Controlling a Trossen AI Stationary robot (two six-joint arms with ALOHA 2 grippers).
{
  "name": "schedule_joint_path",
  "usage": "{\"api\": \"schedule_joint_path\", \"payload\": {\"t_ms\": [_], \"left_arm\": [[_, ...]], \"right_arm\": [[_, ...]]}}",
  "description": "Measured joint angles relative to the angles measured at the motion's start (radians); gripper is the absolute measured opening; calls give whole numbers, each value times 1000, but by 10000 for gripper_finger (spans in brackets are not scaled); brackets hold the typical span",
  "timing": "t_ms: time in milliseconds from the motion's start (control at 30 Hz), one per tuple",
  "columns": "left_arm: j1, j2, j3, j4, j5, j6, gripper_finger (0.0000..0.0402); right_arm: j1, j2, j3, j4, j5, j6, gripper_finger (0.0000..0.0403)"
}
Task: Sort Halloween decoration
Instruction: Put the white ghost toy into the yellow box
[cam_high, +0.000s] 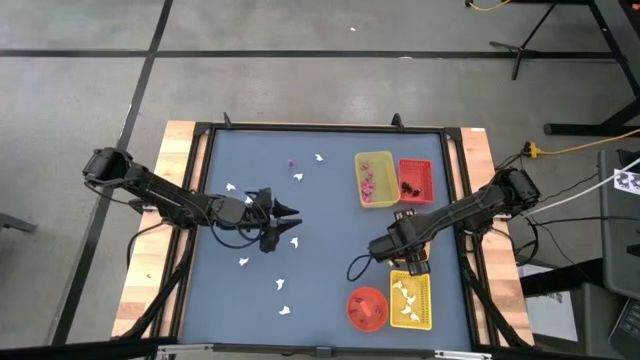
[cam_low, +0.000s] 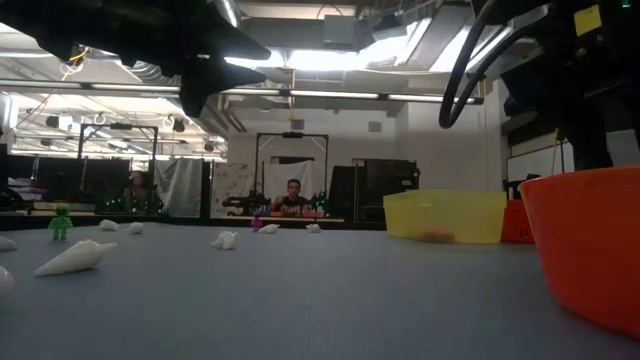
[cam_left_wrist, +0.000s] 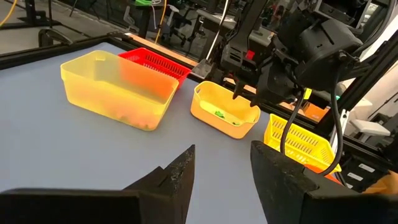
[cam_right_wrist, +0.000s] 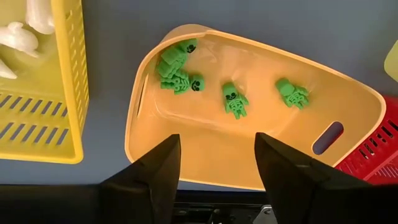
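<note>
from my right wrist camera i get what no other view gives me: a rounded yellow-orange tub with smooth plastic walls and an oval handle slot, holding several green skeletons, blocky little figures lying flat on its floor. the right gripper hangs over the tub's near rim, its fingers spread apart with nothing between them. beside the tub sits a slotted yellow basket with white ghosts inside.

the high view hides that tub under the right arm, but it lays out the whole table: more white ghosts scattered over the blue mat on the left half, a pink bit near the far edge, a clear yellow bin with pink pieces in it, a red basket with dark pieces, and a round red bowl near the front.

the low view alone shows a green figure standing upright on the mat, and a person seated in the room behind.

the left arm reaches in from the left edge, elbow bent, with the left gripper over the middle of the mat; its wedge-shaped fingers stand apart, empty. the right arm comes in diagonally from the right edge, wrist pointing down.
</note>
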Motion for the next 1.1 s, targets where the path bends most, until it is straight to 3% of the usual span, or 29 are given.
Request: {"api": "schedule_joint_path", "payload": {"t_ms": [567, 733, 1100], "left_arm": [[0, 0, 0, -1, -11, -1, 141], [0, -22, 3, -18, 29, -1, 139], [-3, -79, 131, -477, 106, -19, 138]], "right_arm": [[0, 0, 0, -42, 7, 0, 205], [0, 0, 1, -42, 8, 0, 205], [0, 0, 1, -35, 9, 0, 205]]}}
